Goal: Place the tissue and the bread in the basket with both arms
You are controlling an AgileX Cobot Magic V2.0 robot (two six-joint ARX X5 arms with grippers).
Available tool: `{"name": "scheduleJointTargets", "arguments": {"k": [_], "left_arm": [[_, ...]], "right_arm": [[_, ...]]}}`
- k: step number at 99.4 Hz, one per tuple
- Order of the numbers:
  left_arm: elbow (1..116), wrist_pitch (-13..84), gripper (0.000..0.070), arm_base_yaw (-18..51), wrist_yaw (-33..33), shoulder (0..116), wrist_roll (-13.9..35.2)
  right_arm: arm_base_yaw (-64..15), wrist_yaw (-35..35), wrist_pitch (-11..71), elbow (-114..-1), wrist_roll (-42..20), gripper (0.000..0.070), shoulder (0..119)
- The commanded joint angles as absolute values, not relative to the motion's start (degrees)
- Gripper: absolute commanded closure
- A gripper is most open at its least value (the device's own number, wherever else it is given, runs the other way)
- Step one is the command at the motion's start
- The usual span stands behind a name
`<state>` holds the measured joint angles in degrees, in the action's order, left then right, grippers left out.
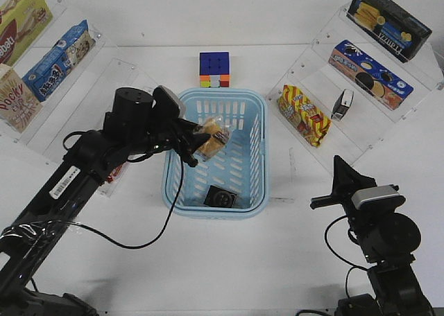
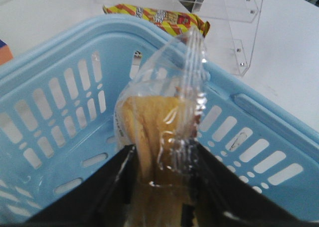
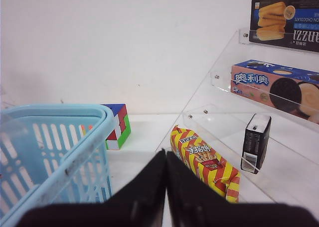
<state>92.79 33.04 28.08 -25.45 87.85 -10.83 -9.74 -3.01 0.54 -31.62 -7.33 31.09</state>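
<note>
The light blue basket (image 1: 253,122) stands mid-table. A black tissue pack (image 1: 223,197) lies on its floor near the front wall. My left gripper (image 1: 196,144) is shut on the wrapped golden-brown bread (image 1: 211,138) and holds it above the basket's inside, left of centre. In the left wrist view the bread (image 2: 149,132) sits between the black fingers (image 2: 114,182), with the basket wall (image 2: 60,102) behind it. My right gripper (image 1: 340,174) is shut and empty, right of the basket. A second tissue pack (image 1: 342,104) stands on the right shelf; it also shows in the right wrist view (image 3: 256,142).
Clear acrylic shelves stand at both sides with snack boxes (image 1: 370,73). A red-and-yellow snack bag (image 1: 303,114) leans on the right shelf. A colour cube (image 1: 214,70) sits behind the basket. The basket's rim (image 3: 75,132) is close to my right gripper (image 3: 166,160).
</note>
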Motion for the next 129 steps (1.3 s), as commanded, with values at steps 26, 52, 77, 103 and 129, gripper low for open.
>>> {"name": "scheduleJointTargets", "arguments": {"k": [26, 52, 77, 103, 129], "left_arm": [[95.0, 30.4, 0.0363, 30.0, -23.7, 88.7, -11.7], [99.3, 33.1, 0.0700, 27.4, -6.5, 81.7, -11.0], [98.7, 42.9, 0.0700, 23.9, 0.0, 72.9, -8.3], [76.7, 30.5, 0.0700, 19.2, 0.0, 58.3, -3.4], [43.2, -0.8, 0.0699, 19.0, 0.0, 41.3, 2.8]], "right_arm": [[-9.9, -3.0, -0.4, -32.2, -7.7, 0.0700, 31.2], [-9.9, -2.9, -0.4, -32.2, -7.7, 0.0700, 31.2], [-9.9, -3.0, -0.4, -32.2, -7.7, 0.0700, 31.2], [-9.9, -3.0, -0.4, -32.2, -7.7, 0.0700, 31.2], [-9.9, -3.0, -0.4, -32.2, -7.7, 0.0700, 31.2]]}}
